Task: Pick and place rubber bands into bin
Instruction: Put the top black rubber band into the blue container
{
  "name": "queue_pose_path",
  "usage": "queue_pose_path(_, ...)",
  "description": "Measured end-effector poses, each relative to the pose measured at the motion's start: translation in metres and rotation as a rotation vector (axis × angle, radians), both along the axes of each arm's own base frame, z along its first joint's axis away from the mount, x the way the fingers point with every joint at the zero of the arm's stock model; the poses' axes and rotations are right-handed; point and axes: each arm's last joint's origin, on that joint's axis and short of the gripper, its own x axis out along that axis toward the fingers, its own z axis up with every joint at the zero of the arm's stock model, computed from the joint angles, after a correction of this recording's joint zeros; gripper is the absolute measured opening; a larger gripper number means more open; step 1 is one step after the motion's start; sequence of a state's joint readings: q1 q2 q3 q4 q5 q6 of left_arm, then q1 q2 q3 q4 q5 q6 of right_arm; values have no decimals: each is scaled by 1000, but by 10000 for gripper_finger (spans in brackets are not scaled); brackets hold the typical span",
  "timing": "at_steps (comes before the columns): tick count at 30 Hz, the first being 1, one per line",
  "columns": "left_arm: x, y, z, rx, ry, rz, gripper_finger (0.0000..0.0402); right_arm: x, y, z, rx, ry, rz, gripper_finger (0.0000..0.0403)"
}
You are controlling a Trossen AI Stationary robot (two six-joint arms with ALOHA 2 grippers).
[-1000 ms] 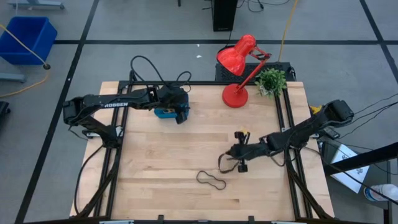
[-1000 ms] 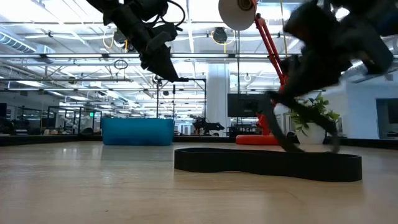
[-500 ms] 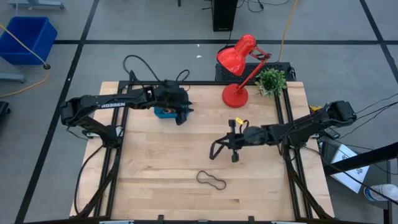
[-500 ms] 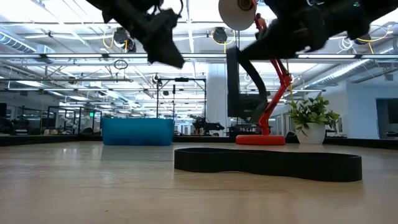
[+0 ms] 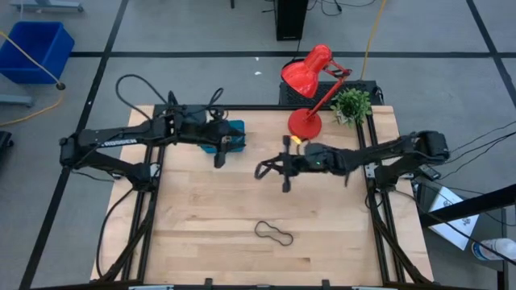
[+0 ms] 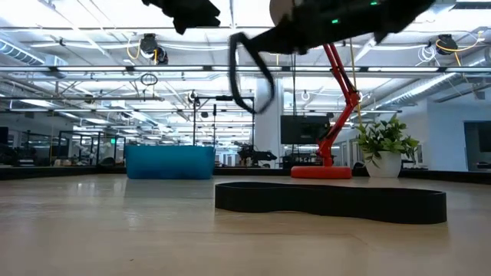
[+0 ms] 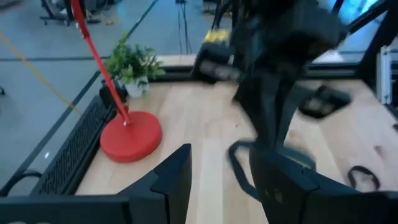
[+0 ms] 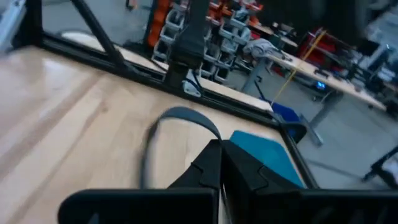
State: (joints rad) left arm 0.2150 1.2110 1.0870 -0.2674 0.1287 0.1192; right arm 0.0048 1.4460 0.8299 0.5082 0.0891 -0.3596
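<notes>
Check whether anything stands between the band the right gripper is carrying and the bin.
Only the left gripper: it hangs open at the bin. The right gripper holds the rubber band off the table; the wood between is bare.

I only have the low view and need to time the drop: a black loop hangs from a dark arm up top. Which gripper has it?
Observer: The right gripper; its fingers are shut on a black rubber band that dangles from the tips.
Operator: How far is it from the bin?
Observer: In the high view the teal bin is up and to the left of the band, not under it.
Operator: Is the left arm in the way?
Observer: The left gripper is open, holds nothing and sits at the bin's edge.
Operator: Anything left on the table?
Observer: One black rubber band on the wood, near the front edge.
</notes>
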Motion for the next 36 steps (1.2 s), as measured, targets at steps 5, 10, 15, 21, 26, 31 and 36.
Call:
queue_pose_path(5,-5,-9,4,-8,0,-26,168,40,-25,1,-101,18,-38,0)
queue_pose_path(10,-9,-17,2,-14,39,-50,168,73,-56,1,-150,18,-103,0)
queue_pose_path(15,-13,-25,4,-12,44,-76,168,97,-85,-4,-133,7,-85,0)
queue_pose_path(21,-26,-29,17,2,-12,-87,168,117,-116,-23,-152,44,-122,0)
queue_pose_path(26,-38,-30,26,20,-50,-73,168,132,-136,-33,-152,46,-154,0)
queue_pose_path(31,-45,-30,31,46,-69,-31,168,147,-153,-44,-147,48,-178,0)
queue_pose_path(36,-45,-30,31,52,-68,-19,168,153,-158,-50,-132,103,-200,0)
